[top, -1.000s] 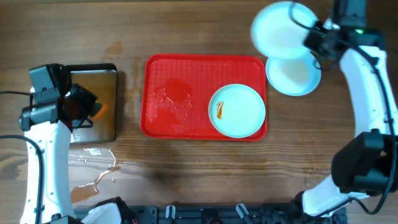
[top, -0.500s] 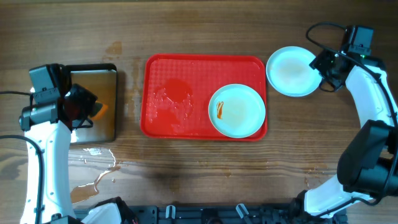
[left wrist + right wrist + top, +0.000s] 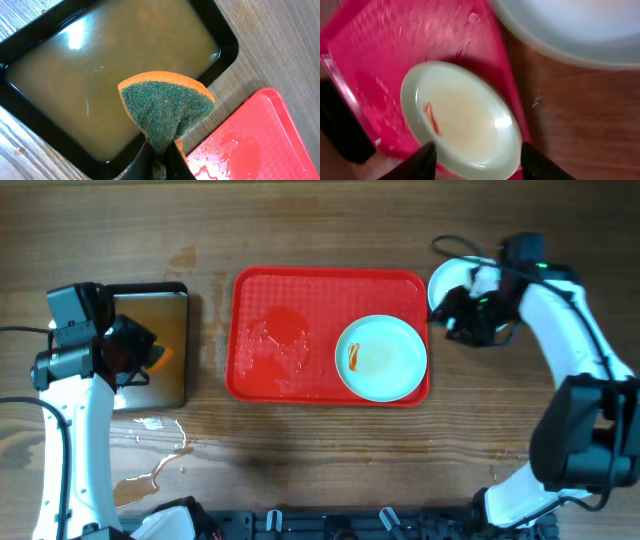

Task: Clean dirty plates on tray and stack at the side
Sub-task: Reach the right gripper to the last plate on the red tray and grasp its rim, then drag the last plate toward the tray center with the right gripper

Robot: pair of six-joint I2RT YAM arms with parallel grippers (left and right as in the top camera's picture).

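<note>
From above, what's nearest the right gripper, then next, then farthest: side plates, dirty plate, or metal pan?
1. Side plates, right beside the right gripper.
2. Dirty plate, on the tray, right end.
3. Metal pan, far left.

The place is a robotics lab bench set up as a dishwashing station. A left arm [image 3: 70, 440] and a right arm [image 3: 580, 340] rise from a black rail [image 3: 330, 525] along the near edge of a wood-grain desk [image 3: 330, 460]. A cable [image 3: 20, 401] trails off the left edge. A pan [image 3: 168, 320] of murky water, a scouring sponge [image 3: 167, 107], a red tray [image 3: 280, 310] and a puddle [image 3: 150, 470] suggest washing-up.
</note>
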